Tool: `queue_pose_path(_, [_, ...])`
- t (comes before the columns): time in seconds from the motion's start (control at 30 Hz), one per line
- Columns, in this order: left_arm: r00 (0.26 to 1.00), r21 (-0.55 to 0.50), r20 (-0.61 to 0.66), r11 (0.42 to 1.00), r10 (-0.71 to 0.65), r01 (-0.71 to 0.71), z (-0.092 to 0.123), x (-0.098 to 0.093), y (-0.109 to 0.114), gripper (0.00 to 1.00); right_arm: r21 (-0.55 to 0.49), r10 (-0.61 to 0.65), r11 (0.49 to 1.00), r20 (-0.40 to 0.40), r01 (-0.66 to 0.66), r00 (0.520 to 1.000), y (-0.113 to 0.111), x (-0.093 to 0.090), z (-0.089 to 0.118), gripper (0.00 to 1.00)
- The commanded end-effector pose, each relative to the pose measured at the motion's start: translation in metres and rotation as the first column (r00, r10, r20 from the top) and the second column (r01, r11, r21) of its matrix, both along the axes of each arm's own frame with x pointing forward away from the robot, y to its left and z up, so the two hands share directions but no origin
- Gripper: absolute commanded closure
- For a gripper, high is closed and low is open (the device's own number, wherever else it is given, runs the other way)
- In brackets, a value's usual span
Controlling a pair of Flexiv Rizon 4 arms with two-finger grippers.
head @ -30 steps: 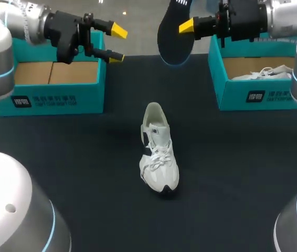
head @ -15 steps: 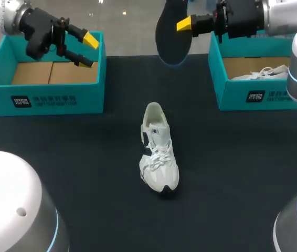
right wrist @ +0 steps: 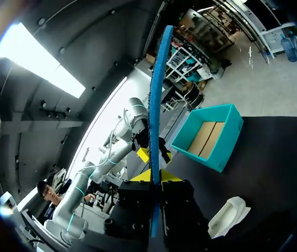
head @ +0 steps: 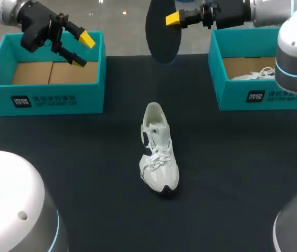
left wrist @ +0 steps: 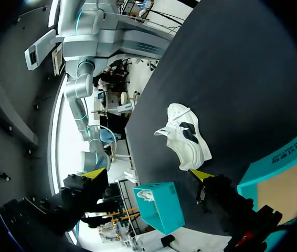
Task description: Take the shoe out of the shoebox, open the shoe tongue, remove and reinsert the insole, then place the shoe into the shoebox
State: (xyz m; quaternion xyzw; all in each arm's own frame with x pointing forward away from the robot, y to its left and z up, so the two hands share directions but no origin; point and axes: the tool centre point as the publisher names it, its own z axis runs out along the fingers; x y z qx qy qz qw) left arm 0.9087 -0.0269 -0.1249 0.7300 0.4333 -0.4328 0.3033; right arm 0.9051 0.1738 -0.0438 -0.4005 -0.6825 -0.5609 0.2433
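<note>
The right gripper [head: 172,19] is pinching the dark insole [head: 161,37] near one end, a finger pressing on each face, so the insole is hanging down in the air over the table's far edge, between the two boxes. Held like this, I judge, it is being kept clear of the shoe until it can be fed back in.

The left gripper [head: 82,50] is hanging with its fingers spread and nothing between them, above the far right part of the left shoebox [head: 49,100], probably parked out of the way.

The white shoe [head: 158,152] is sitting upright in the middle of the table [head: 85,157], toe pointing near and heel opening far, well apart from both grippers.

The table's dark matte surface is carrying both teal boxes. The right shoebox [head: 243,97] is holding a second shoe [head: 258,73].
</note>
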Motion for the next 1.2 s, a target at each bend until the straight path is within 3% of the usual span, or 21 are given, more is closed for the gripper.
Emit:
queue_pose_path(0.03, [1.0, 0.002, 0.0, 1.0, -0.003, 0.003, 0.0, 0.001, 0.0, 0.0, -0.003, 0.0, 1.0, -0.002, 0.0, 1.0, 0.001, 0.001, 0.0, 1.0])
queue_pose_path(0.27, [1.0, 0.002, 0.0, 1.0, -0.003, 0.003, 0.0, 0.001, 0.0, 0.0, -0.003, 0.0, 1.0, -0.002, 0.0, 1.0, 0.001, 0.001, 0.0, 1.0])
queue_pose_path(0.43, [1.0, 0.002, 0.0, 1.0, -0.003, 0.003, 0.0, 0.001, 0.0, 0.0, 0.008, -0.053, 0.999, 0.142, 0.053, 0.988, 0.018, 0.047, 0.0, 1.0])
queue_pose_path(0.63, [1.0, 0.002, 0.0, 1.0, -0.003, 0.003, 0.0, 0.001, 0.0, 0.0, -0.038, -0.068, 0.996, 0.227, 0.079, 0.971, 0.033, 0.067, -0.009, 1.0])
queue_pose_path(0.77, [1.0, 0.002, 0.0, 1.0, -0.003, 0.003, 0.0, 0.001, 0.0, 0.0, -0.062, -0.077, 0.994, 0.235, 0.094, 0.969, 0.037, 0.069, -0.025, 1.0])
queue_pose_path(1.0, [1.0, 0.002, 0.0, 1.0, -0.003, 0.003, 0.0, 0.001, 0.0, 0.0, -0.065, -0.085, 0.993, 0.241, 0.103, 0.967, 0.022, 0.056, -0.059, 1.0])
queue_pose_path(1.2, [1.0, 0.002, 0.0, 1.0, -0.003, 0.003, 0.0, 0.001, 0.0, 0.0, -0.041, -0.079, 0.995, 0.195, 0.088, 0.978, 0.009, 0.046, -0.089, 1.0])
